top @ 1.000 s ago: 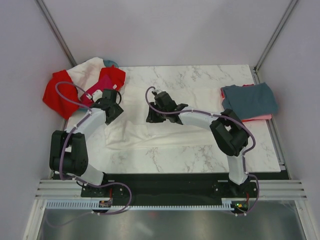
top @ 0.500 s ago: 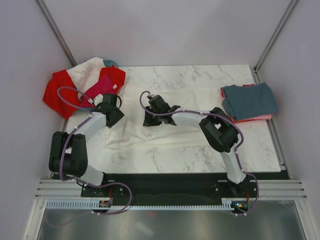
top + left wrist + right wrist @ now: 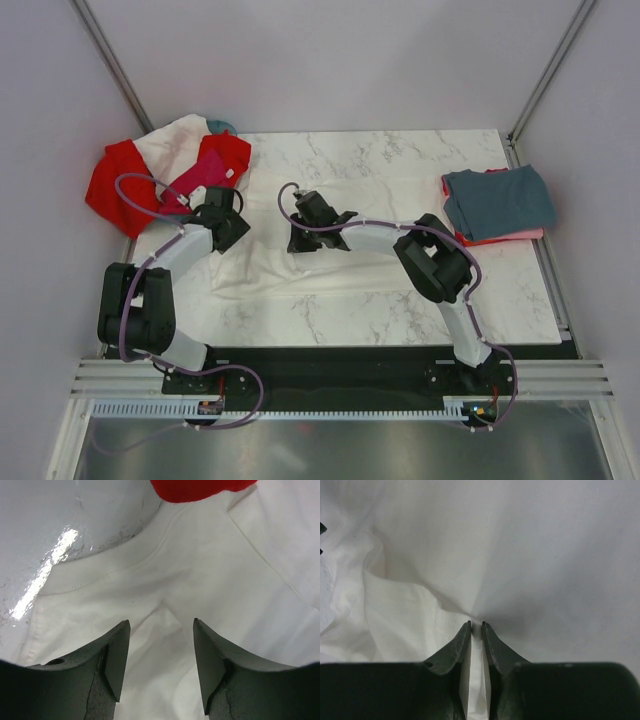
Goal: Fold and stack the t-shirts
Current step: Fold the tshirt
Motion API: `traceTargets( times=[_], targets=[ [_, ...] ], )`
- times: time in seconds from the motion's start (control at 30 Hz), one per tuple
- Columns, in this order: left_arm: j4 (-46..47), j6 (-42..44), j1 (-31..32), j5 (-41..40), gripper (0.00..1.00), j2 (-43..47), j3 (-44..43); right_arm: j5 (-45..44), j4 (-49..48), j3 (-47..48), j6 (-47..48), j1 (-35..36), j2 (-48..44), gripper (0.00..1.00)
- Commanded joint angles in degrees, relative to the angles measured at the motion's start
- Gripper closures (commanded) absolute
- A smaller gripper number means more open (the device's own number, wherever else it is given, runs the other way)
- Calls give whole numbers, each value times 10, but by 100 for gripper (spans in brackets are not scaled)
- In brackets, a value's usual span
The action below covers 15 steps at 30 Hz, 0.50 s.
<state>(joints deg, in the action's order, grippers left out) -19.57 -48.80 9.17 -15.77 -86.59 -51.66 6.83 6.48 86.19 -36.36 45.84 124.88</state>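
A white t-shirt (image 3: 300, 270) lies spread across the marble table (image 3: 400, 150). My left gripper (image 3: 226, 226) hovers over its left part, near the red t-shirt (image 3: 118, 185). In the left wrist view that gripper (image 3: 160, 622) is open, its fingers on either side of a raised fold of the white t-shirt (image 3: 200, 570). My right gripper (image 3: 300, 238) is at the shirt's middle. In the right wrist view it (image 3: 476, 625) is shut on a pinched ridge of white cloth (image 3: 545, 555). A folded slate t-shirt (image 3: 500, 200) lies on a coral pink one (image 3: 505, 237) at the right.
A heap at the back left holds the red t-shirt, a magenta one (image 3: 197, 176) and more white cloth (image 3: 175, 140), half over the table's edge. A teal basket (image 3: 221, 126) peeks out behind it. Grey walls close in on both sides.
My right gripper has slid a little to the left over the white t-shirt and shut on a pinch of it. The left gripper has shifted only slightly.
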Motion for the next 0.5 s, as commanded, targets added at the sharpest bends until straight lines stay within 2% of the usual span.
traceTargets(
  times=[0.0,0.2,0.3,0.47],
  targets=[
    [17,2,-1,6,39,3,1,-3,-10,11,-8,3,7,82],
    [21,14,0,8,41,-3,2,-26,-13,3,-13,2,-17,99],
    [20,18,-1,12,44,-15,-1,-38,-21,-8,-22,3,-29,100],
    [19,14,0,21,57,-44,-12,-38,-30,-16,-27,3,-36,100]
  ],
)
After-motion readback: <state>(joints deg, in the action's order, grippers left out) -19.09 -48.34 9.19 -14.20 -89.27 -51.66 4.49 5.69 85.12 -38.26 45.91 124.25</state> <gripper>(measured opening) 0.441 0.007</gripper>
